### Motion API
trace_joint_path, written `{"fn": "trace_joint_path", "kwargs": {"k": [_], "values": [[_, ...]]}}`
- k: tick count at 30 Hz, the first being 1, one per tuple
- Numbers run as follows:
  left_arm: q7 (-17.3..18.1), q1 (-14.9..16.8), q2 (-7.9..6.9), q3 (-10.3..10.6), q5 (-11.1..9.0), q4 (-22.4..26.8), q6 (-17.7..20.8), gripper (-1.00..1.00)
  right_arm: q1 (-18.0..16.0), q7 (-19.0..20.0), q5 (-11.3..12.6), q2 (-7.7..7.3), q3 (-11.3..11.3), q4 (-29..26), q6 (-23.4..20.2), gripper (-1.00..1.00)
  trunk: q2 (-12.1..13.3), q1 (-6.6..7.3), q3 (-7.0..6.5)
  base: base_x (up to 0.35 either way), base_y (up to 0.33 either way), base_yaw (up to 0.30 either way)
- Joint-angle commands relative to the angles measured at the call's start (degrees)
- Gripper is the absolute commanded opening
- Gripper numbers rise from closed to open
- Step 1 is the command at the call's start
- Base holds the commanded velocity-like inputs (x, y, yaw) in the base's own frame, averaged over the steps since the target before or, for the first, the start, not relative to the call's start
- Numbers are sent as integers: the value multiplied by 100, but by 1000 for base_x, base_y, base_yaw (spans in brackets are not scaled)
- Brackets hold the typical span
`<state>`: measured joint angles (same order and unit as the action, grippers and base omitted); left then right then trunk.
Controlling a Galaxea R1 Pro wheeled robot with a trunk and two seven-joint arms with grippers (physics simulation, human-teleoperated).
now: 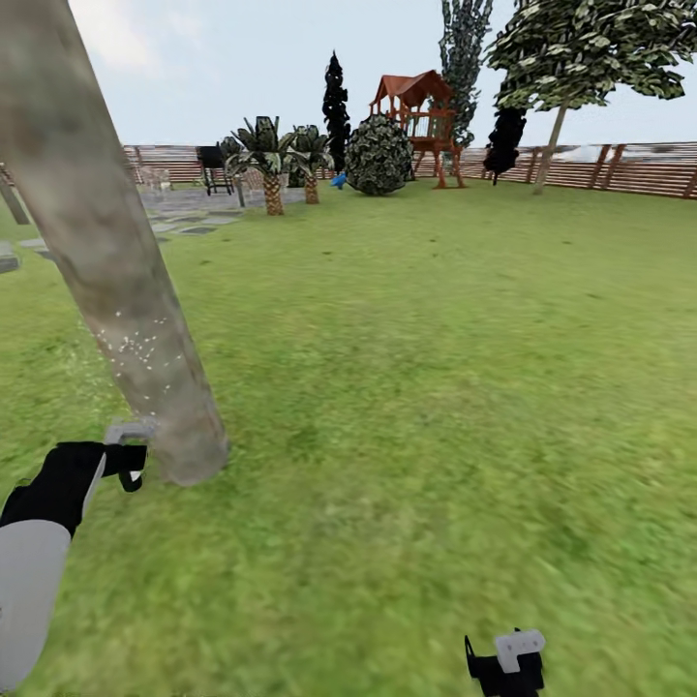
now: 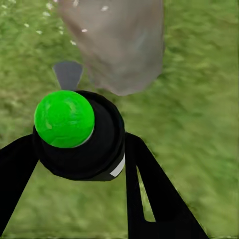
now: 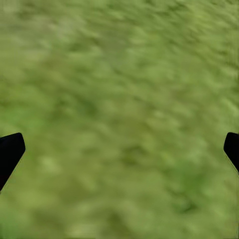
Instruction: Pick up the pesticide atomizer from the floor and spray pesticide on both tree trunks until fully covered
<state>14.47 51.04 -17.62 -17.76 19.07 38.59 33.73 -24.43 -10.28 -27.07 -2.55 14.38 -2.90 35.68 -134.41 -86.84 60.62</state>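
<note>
Left gripper [image 1: 124, 463] low beside the foot of the near trunk [image 1: 106, 261], clamped on the atomizer [image 2: 79, 134]: in the left wrist view a black round body with a bright green cap [image 2: 63, 118] sits between the two black fingers [image 2: 149, 194], both pressed against its sides, and a grey nozzle [image 2: 68, 74] points toward the trunk's base [image 2: 117, 42]. In the head view the gripper's own small grey bracket peeks above its black part, just beside the bark, touching or not cannot be told. White specks [image 1: 136, 350] dotted over the lower trunk, more scattered on the grass at its left. Trunk leaning in the head view, mottled grey-brown, rooted in the lawn [image 1: 416, 387]. Right gripper [image 1: 505, 663] at the bottom edge of the head view, hovering over bare grass; in the right wrist view its black fingertips [image 3: 10, 152] stand wide apart at the two sides with nothing between them, released. Far across the lawn, a second tree [image 1: 581, 48] with a thin pale trunk near the slat fence [image 1: 639, 169], a red-roofed play tower [image 1: 418, 116], a round bush [image 1: 378, 157], two short palms [image 1: 273, 160], a black cypress [image 1: 336, 102], and grey stepping stones [image 1: 189, 225] at the left.
</note>
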Motion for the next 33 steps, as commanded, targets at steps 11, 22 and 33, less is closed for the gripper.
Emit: {"fn": "trace_joint_path", "kwargs": {"k": [11,22,33], "values": [[-656,-325,413,-8,-47,-296,-775,-100,0,0,-1,16,-6,0,0,100,0,0,-1,20,-8,273],[-1261,-405,609,-8,-75,-1167,-1538,-100,0,0,5,13,3,-9,0,100,0,0,-1,223,-151,24],[-1549,-627,593,-139,-275,-1161,-1527,-100,0,0,6,17,-5,-8,0,100,0,0,-1,228,-185,101]]}}
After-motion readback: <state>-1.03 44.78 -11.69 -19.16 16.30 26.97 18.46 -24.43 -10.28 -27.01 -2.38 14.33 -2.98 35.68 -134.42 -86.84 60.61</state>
